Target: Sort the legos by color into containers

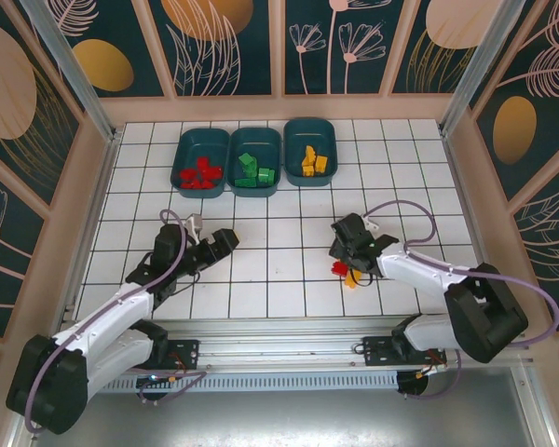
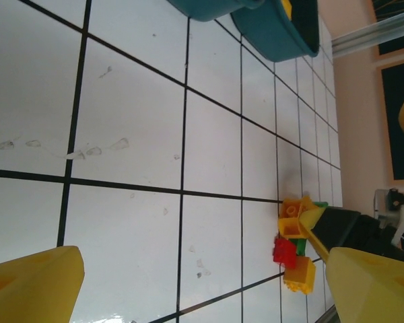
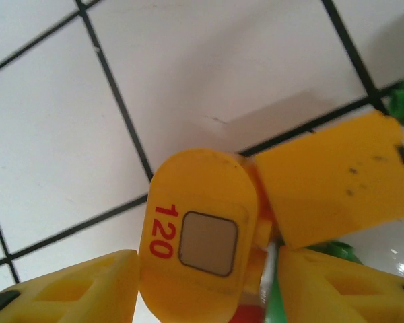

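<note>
Right gripper (image 1: 350, 253) was down on the leftover pile of legos (image 1: 345, 273), on the tiles in front of the right arm and well apart from the containers (image 1: 254, 130) at the far edge.

In the wrist view the jaws stood spread either side of a rounded yellow-orange brick (image 3: 195, 229) with a red-printed label. One finger (image 3: 74, 289) looked to be touching it and the other showed a sliver of gap, so I wouldn't have called it pinched yet.

The catch was a second yellow block (image 3: 330, 182) butted right against that brick, with green and red bits just beside. Closing off-centre would likely have dragged a neighbour along or popped the brick sideways.

How I'd have run the step:
- centre the jaws on the labelled brick alone and square to its flat sides
- squeeze until both pads bear on it, then lift straight up so any hangers-on drop off
- carry it to the rightmost bin (image 1: 309, 122) — that one held the yellow pieces, with green in the middle and red on the left
- release low, inside the walls, so it doesn't bounce out

Left gripper (image 1: 221, 243) hovered over bare tile on its own side, fingers wide apart and holding nothing. Best kept there, since the pile was too small for two grippers at once.
</note>
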Controlling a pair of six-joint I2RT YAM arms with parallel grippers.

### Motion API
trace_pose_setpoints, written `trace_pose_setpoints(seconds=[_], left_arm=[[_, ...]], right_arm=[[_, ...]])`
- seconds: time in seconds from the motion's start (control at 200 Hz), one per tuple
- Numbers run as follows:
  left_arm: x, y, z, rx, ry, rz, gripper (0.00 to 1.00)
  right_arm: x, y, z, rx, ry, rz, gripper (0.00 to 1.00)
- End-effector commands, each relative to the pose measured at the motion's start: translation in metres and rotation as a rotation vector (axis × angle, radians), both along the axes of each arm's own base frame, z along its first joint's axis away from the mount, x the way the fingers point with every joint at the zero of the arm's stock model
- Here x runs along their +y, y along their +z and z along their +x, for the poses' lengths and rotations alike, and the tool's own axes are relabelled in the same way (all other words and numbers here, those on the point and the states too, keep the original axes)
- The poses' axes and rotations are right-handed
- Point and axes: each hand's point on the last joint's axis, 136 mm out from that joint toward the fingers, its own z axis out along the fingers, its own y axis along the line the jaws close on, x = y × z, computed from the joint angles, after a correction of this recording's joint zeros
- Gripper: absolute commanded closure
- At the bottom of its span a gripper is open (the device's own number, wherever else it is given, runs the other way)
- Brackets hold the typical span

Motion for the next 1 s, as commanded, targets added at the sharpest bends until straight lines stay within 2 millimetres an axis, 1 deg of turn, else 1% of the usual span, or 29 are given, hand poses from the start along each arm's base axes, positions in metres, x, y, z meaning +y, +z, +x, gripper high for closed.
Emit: trace_pose_setpoints(seconds=[0.0, 0.13, 0.19, 0.305, 0.475, 0.535, 0.616, 0.626, 0.636, 0.676, 0.736, 0.811, 0.871, 0.906, 0.951, 0.996], left_arm=[[-0.008, 0.021, 0.01, -0.05, -0.015, -0.022, 0.08], [-0.009, 0.025, 0.015, -0.057, -0.011, -0.014, 0.07], [-0.01, 0.028, 0.018, -0.058, -0.012, -0.01, 0.08], [-0.01, 0.033, 0.023, -0.067, -0.007, -0.004, 0.07], [-0.012, 0.031, 0.029, -0.056, -0.004, 0.006, 0.08], [-0.013, 0.029, 0.03, -0.048, -0.002, 0.005, 0.08], [-0.013, 0.028, 0.032, -0.045, 0.003, 0.007, 0.08], [-0.013, 0.028, 0.032, -0.044, 0.003, 0.007, 0.08], [-0.013, 0.028, 0.032, -0.042, 0.003, 0.009, 0.08], [-0.013, 0.028, 0.033, -0.042, 0.003, 0.012, 0.08], [-0.013, 0.029, 0.034, -0.042, 0.004, 0.017, 0.09], [-0.012, 0.032, 0.035, -0.047, 0.011, 0.02, 0.09], [-0.011, 0.034, 0.037, -0.052, 0.02, 0.025, 0.08], [-0.01, 0.035, 0.039, -0.055, 0.024, 0.029, 0.08], [-0.011, 0.035, 0.042, -0.058, 0.031, 0.029, 0.08], [-0.011, 0.035, 0.046, -0.063, 0.04, 0.026, 0.08]], right_arm=[[0.0, -0.004, 0.008, 0.01, 0.016, -0.03, 0.43], [0.003, -0.004, 0.019, -0.006, 0.044, -0.059, 0.42], [0.001, -0.009, 0.022, 0.02, 0.044, -0.078, 0.39], [0.002, -0.015, 0.03, 0.026, 0.068, -0.099, 0.37], [0.014, -0.013, 0.046, -0.011, 0.104, -0.049, 0.37], [0.019, -0.014, 0.052, -0.018, 0.13, -0.047, 0.39], [0.021, -0.013, 0.061, -0.038, 0.146, -0.075, 0.43], [0.014, -0.013, 0.065, -0.038, 0.128, -0.077, 0.44], [0.013, -0.013, 0.067, -0.037, 0.126, -0.076, 0.45], [0.015, -0.013, 0.071, -0.036, 0.137, -0.073, 0.52], [0.018, -0.011, 0.074, -0.042, 0.157, -0.077, 0.67], [0.024, 0.002, 0.078, -0.076, 0.179, -0.073, 0.76], [0.03, 0.02, 0.086, -0.122, 0.197, -0.062, 0.79], [0.033, 0.032, 0.094, -0.157, 0.209, -0.061, 0.79], [0.038, 0.052, 0.11, -0.212, 0.22, -0.067, 0.79], [0.042, 0.066, 0.128, -0.258, 0.231, -0.076, 0.8]])
